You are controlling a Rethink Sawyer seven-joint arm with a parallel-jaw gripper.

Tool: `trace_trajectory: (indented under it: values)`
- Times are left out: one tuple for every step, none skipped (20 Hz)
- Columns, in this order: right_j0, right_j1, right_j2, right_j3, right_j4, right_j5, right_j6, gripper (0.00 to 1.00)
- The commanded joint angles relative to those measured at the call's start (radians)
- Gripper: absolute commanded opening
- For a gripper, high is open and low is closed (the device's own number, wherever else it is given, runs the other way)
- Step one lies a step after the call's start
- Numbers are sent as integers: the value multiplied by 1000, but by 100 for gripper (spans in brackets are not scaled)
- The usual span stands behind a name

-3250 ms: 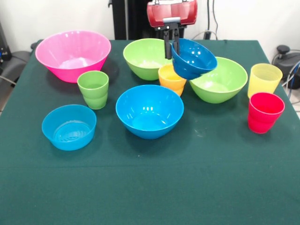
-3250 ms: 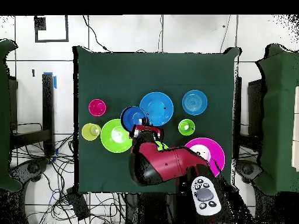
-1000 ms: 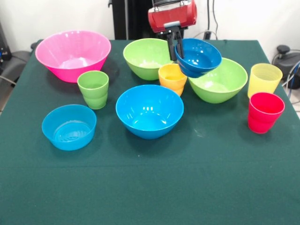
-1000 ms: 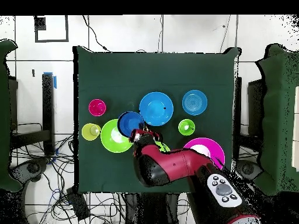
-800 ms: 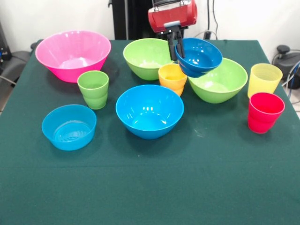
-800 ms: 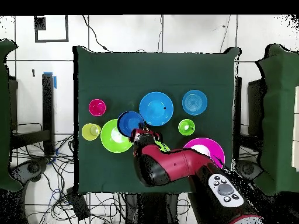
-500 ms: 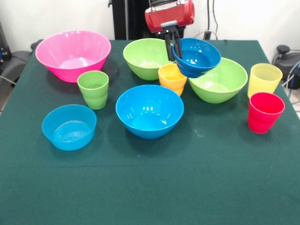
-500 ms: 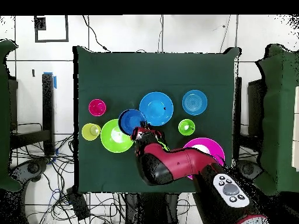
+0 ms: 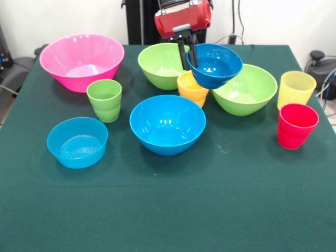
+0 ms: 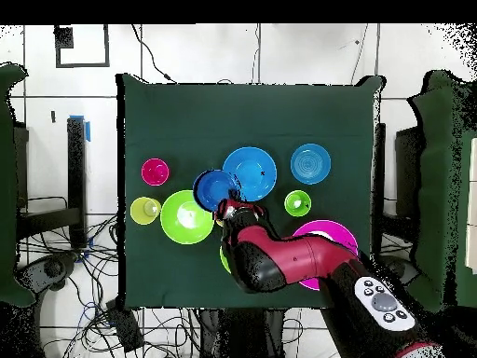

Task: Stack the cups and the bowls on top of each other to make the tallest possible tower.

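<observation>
Starting nearest the camera in the front view, the light blue bowl (image 9: 77, 142) and the bright blue bowl (image 9: 167, 124) sit upright on the green table (image 9: 173, 210). The red cup (image 9: 296, 126) stands at the right with the pale yellow cup (image 9: 296, 89) just behind it, and the green cup (image 9: 104, 100) stands at the left. Further back, the orange cup (image 9: 191, 87) sits between two lime bowls, one behind it (image 9: 160, 64) and one to the right (image 9: 249, 90). The pink bowl (image 9: 82, 61) occupies the far left corner.

The gripper (image 9: 187, 52) is closed on the left rim of the dark blue bowl (image 9: 214, 65), one finger inside the wall and one outside. That bowl hangs clear of the table, tilted slightly, above the orange cup and the edge of the right lime bowl. Nothing is stacked yet.

Risks, as judged: the hold is a thin pinch on one edge of a glossy wall, so the bowl could swing or slip out during travel. Its underside appears close above the orange cup; a low pass could tip that cup. A tilted release could leave it skewed on whatever receives it.
</observation>
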Motion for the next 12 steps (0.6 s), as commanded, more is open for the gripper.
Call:
trace_trajectory:
  values:
    - [-22,52,91,36,-45,161,-5,0]
    - [-25,56,92,37,-48,158,-6,0]
    - [-27,61,95,37,-51,157,-7,0]
    - [-28,66,96,38,-54,153,-7,0]
    - [-34,74,102,39,-55,155,-8,0]
    - [-37,81,106,44,-58,149,-6,0]
    - [-38,89,105,48,-63,138,-2,0]
    - [-41,95,109,53,-66,133,-1,0]
    - [-46,104,114,53,-72,131,-4,0]
    - [-44,111,111,51,-77,124,-6,0]
    - [-48,122,113,49,-82,123,-8,0]
    - [-51,130,113,47,-83,126,-10,0]
